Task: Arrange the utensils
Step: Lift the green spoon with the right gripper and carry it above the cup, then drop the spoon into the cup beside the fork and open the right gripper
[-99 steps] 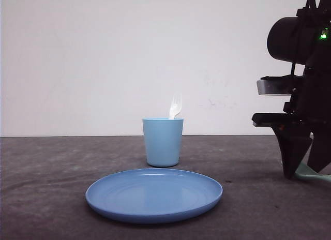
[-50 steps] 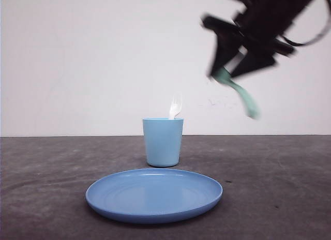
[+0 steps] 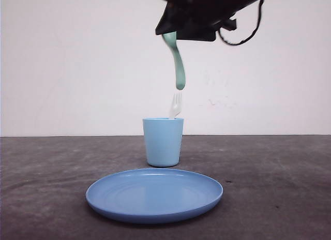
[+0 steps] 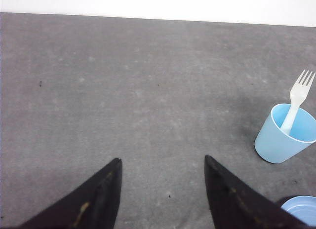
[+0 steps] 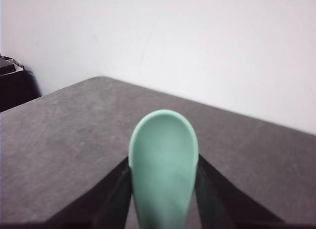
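Swung leftward, the right tool (image 3: pixel 175 34) now dangles the spoon (image 3: pixel 178 64) above the cup (image 3: pixel 163 141); its grip is on one end. Light, slick plastic, likely to pivot; left tool (image 4: pixel 163 189) gapes wide.

Item count, current state:

- One small white plastic fork (image 3: pixel 176 104) with four tines.
- One small mint-green plastic spoon (image 3: pixel 177 64) with an oval bowl.
- One light blue plastic cup (image 3: pixel 163 142).
- One round blue plastic plate (image 3: pixel 154 194).
- One dark grey surface (image 3: pixel 51 167).
- Two black tools: left tool (image 4: pixel 162 189), right tool (image 3: pixel 173 34).

Utensils total: two.
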Robot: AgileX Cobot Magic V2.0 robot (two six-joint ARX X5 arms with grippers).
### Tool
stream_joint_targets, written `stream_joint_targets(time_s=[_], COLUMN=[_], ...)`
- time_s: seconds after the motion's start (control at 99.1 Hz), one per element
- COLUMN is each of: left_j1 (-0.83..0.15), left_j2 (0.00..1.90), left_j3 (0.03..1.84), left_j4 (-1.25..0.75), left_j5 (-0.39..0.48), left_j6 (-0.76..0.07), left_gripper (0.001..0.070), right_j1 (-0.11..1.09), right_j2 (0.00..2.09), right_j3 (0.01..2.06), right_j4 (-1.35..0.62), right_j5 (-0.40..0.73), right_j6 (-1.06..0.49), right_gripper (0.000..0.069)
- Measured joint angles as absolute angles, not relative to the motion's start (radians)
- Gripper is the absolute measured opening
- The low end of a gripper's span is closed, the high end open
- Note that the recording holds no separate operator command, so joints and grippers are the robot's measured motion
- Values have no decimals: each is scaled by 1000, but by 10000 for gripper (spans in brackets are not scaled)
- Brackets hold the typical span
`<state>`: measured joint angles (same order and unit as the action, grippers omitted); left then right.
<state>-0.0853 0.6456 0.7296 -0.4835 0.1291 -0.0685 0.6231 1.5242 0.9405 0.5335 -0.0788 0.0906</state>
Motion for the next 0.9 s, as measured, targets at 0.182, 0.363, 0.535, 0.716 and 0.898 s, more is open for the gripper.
stream_joint_targets(time_s=[0.182,0.363,0.535,0.716,0.898], left_j1=[-85,-85,-85,-86,-85], left_j2=[646,646,646,646,646], left_j3=[730,730,730,730,730], left_j4=[-483,-484,-484,-484,-485], left_j5=[129,129,129,129,129], left_j6=[-68,-69,-69,-70,-70], left_gripper=[317,317,317,317,317], right_j1=[627,629,630,630,631], right_j2=[1591,1673,1761,1818,1851], right_j3=[946,1012,1087,1102,1102], right_j4=[642,647,595,528,474], right_j5=[-79,-79,-80,-80,-80], right_j6=[44,10,-23,-39,-55], right_gripper=[197,197,197,197,197])
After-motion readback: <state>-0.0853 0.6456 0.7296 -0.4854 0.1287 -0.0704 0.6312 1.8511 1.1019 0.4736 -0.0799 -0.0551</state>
